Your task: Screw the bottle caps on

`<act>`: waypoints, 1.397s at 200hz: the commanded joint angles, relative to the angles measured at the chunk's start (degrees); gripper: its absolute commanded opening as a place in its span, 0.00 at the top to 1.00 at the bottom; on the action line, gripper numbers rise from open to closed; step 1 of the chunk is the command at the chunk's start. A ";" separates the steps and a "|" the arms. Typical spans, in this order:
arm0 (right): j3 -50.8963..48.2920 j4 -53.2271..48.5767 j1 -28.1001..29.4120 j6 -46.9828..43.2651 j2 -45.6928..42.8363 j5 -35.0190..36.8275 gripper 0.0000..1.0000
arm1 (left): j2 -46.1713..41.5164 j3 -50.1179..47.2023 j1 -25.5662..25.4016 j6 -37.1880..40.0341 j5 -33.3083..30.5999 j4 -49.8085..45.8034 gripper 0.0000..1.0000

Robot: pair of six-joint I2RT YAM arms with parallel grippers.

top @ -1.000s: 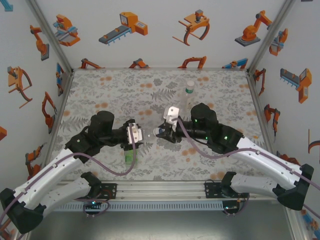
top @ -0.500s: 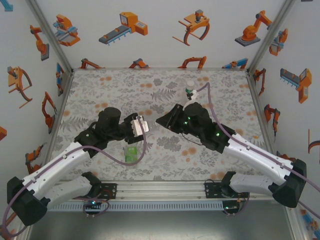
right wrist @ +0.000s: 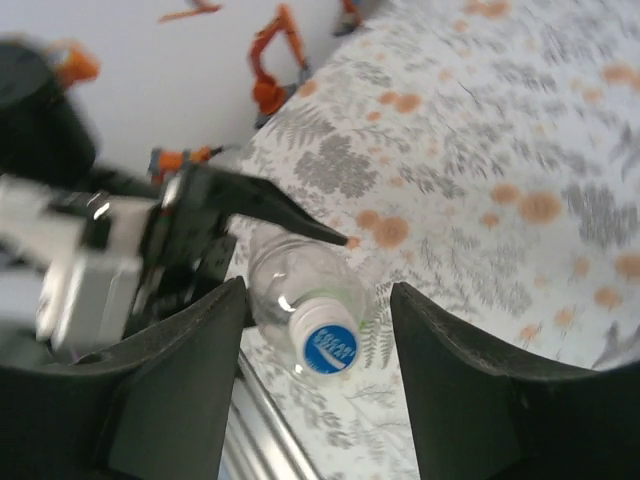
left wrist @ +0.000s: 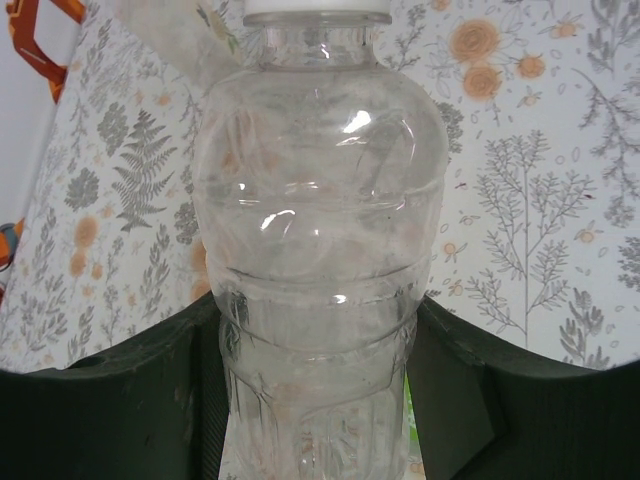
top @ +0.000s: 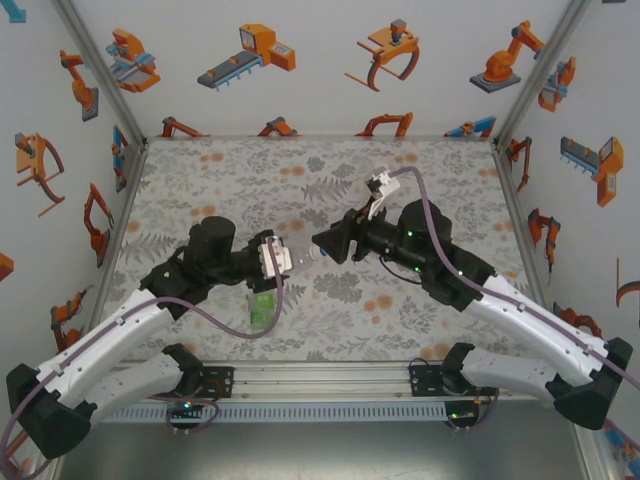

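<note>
Since screwing needs a steady neck, the left gripper (left wrist: 315, 345) clamps the clear bottle (left wrist: 315, 190) mid-table, pointing its white cap (right wrist: 326, 346) between the parted jaws of the right gripper (right wrist: 318, 300).

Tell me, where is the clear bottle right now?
In the top view, the clear bottle is over the middle of the table, clamped in the left tool, its capped end pointing at the right tool.
</note>
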 commanded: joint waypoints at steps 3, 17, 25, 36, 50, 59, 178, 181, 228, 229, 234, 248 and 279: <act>2.70 -0.99 -0.14 -32.41 -1.85 -18.54 0.46 | -2.45 1.73 -0.18 -1.63 4.63 -2.87 1.00; 3.67 -7.00 -0.07 -41.88 -1.75 -23.90 0.45 | -3.54 1.48 -0.17 -1.71 5.36 -3.63 1.00; 4.20 -9.95 -0.08 -46.32 -1.54 -24.78 0.45 | -4.07 1.30 -0.17 -1.84 5.85 -3.91 1.00; 4.82 -12.61 -0.10 -49.76 -1.04 -25.35 0.44 | -4.71 1.22 -0.19 -1.71 6.57 -4.38 1.00; 5.19 -14.59 0.01 -52.50 -0.48 -26.99 0.44 | -5.14 1.45 -0.17 -1.72 7.48 -5.29 1.00; 4.94 -14.68 -0.06 -53.44 -0.29 -27.90 0.44 | -5.33 1.55 -0.17 -1.80 7.90 -5.80 1.00; 0.02 -7.16 0.00 -51.13 1.86 -27.99 0.55 | -3.36 2.67 -0.17 -1.28 9.36 -5.94 1.00; -0.02 -7.17 0.01 -51.11 1.87 -27.99 0.57 | -3.33 2.69 -0.17 -1.29 9.36 -5.89 1.00; -0.49 -7.28 0.02 -51.11 2.18 -27.29 0.63 | -2.98 3.39 -0.17 -0.41 9.73 -6.52 1.00; -0.49 -7.35 0.02 -51.11 2.18 -27.29 0.63 | -2.98 3.44 -0.17 -0.40 9.72 -6.51 1.00; -0.41 -7.51 0.00 -51.11 2.18 -27.30 0.63 | -3.00 3.47 -0.17 -0.40 9.64 -6.50 1.00; -0.46 -7.77 0.02 -50.86 2.35 -26.70 0.77 | -3.34 3.33 -0.17 -0.40 9.48 -6.43 1.00; -0.78 -4.84 -0.03 -39.87 2.67 -20.72 1.00 | -3.78 3.56 -0.17 -0.67 8.55 -6.39 1.00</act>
